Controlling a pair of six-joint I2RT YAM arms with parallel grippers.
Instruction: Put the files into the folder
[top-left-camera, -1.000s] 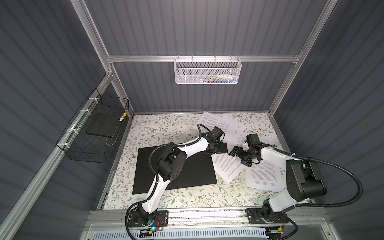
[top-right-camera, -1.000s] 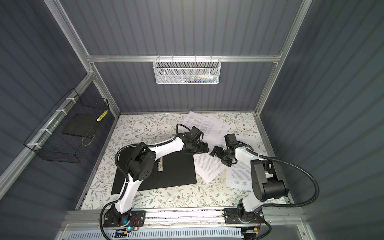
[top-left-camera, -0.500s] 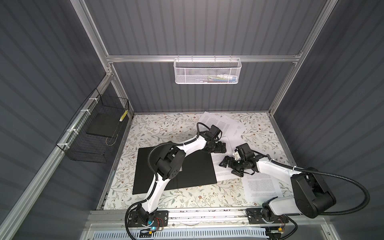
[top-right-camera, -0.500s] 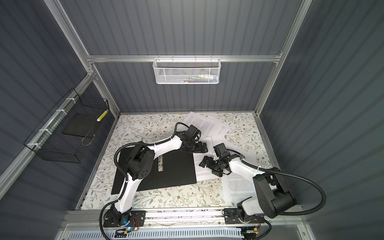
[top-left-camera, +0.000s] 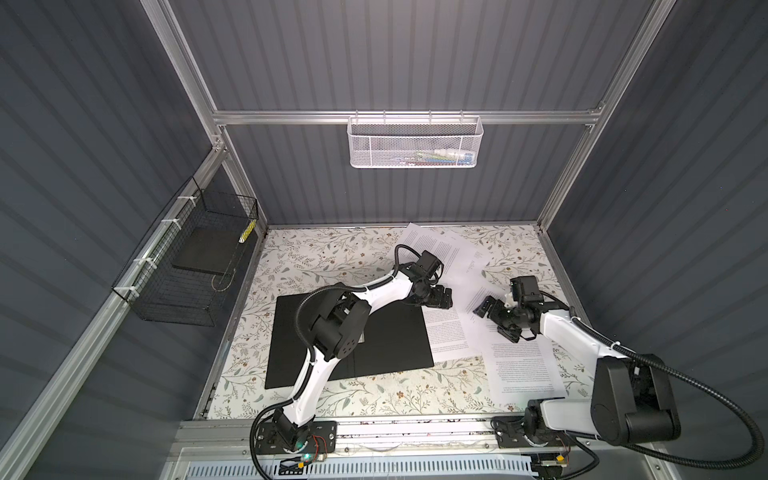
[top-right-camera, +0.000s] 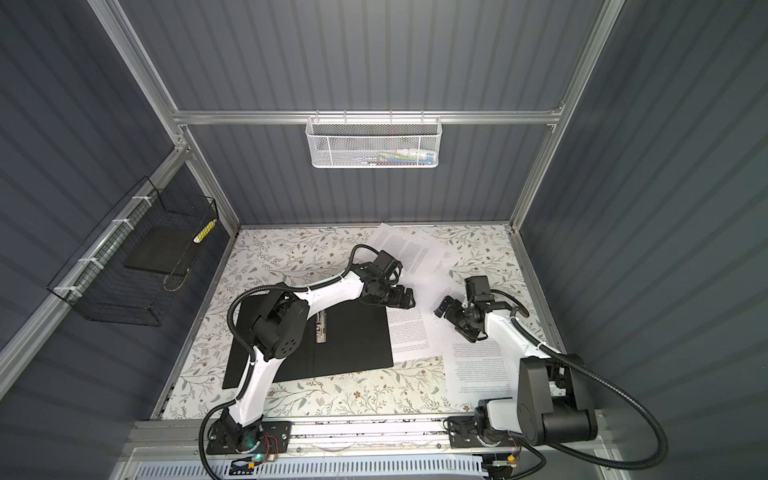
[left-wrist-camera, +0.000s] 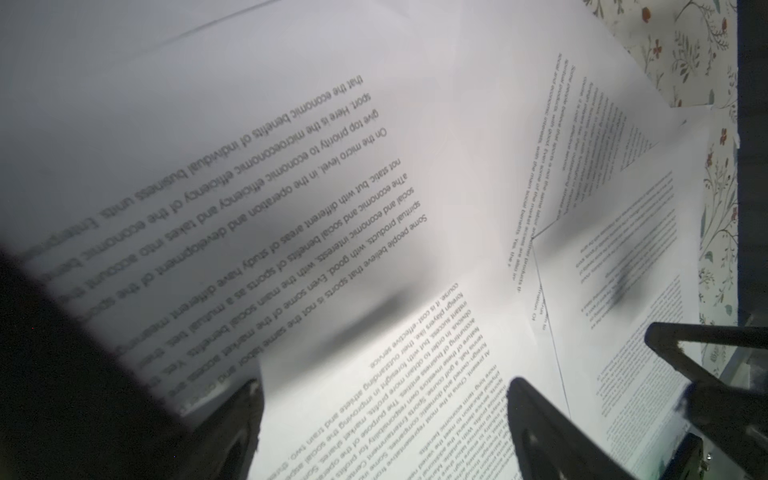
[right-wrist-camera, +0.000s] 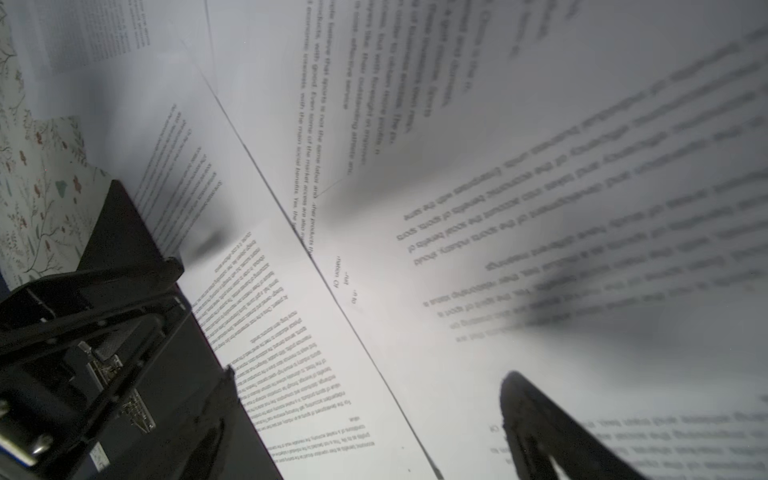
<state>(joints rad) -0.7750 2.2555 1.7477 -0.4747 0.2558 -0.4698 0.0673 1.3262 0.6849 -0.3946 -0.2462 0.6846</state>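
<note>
See the folder (top-left-camera: 395, 340) lying open on the flowery surface (top-left-camera: 332, 257), black side up, with its metal clip (top-right-camera: 321, 328) in the middle. Find the files (top-left-camera: 453, 332) spread out loose to the right of it, some piled over each other, one right against the folder's right edge, none inside yet. Look at the left end effector (top-left-camera: 440, 297) by the folder's far right corner: spread wide, pinching nothing. Look at the right end effector (top-left-camera: 484, 311) just across from it, over the sheets: spread wide too, and empty. Guess the step in hand: getting one sheet over to the folder. To do it well, pick only the sheet next to the folder. Press down softly on it, then slide it sideways onto the black part. Go slow so as not to crumple the paper. Try not to drag other sheets along.
</note>
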